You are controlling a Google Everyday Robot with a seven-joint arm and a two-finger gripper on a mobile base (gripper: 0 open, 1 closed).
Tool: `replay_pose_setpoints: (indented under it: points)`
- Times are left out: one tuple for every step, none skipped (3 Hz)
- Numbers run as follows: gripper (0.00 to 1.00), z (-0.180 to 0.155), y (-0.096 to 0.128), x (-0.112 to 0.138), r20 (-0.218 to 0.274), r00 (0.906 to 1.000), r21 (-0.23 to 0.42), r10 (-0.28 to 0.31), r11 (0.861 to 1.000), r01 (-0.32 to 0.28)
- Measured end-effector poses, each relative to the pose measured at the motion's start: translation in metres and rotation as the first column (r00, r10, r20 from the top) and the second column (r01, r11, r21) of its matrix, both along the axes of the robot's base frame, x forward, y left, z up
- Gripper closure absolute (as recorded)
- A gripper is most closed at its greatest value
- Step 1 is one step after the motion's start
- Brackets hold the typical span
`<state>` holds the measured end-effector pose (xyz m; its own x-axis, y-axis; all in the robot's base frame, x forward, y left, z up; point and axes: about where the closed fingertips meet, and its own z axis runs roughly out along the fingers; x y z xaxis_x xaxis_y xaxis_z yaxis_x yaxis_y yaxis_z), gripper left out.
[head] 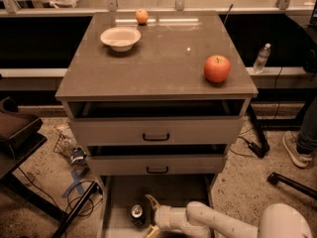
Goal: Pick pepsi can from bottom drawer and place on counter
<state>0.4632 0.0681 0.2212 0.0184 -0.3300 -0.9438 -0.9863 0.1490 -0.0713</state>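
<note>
Nearest to you, at the bottom of the view, your white robot arm's gripper (148,215) is down inside the wide, shallow grey-beige bottom drawer (168,191). That drawer is pulled out toward you so the arm can reach in from above. The two pale fingers (150,201) are spread wide apart and hold nothing. They point left at the small dark-blue pepsi can with the silver top (137,213). The can stands upright on the drawer floor, near the left wall and just left of the gripper. The fingers are open like that so the can can fit between them. It looks like it is not in between them yet, so I think you are lining up for the grab. Be careful, because a bump from one finger could tip the can over. Above the open drawer are the two upper grey drawers with black handles (156,137), and they stick out only a little. When you lift the can, you will need to bring it out toward you first to get past them. Farther back is the flat, shiny grey-brown counter (158,68), where the can must go. A round red apple (217,68) sits on its near right side, a pale round bowl (120,37) on its far left, and a small orange fruit (142,16) at the far edge. The middle of the counter is a good landing spot.
</note>
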Motion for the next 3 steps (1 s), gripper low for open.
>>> replay_pose_setpoints:
  points:
    - [0.03,-0.016,0.024,0.007,-0.052,0.9985,0.020,0.015,1.000,-0.014]
    - [0.26,-0.024,0.036,0.016,-0.083,0.9962,0.022,0.027,0.999,-0.025]
    - [0.49,-0.030,0.046,0.021,-0.120,0.9926,0.024,0.017,1.000,-0.014]
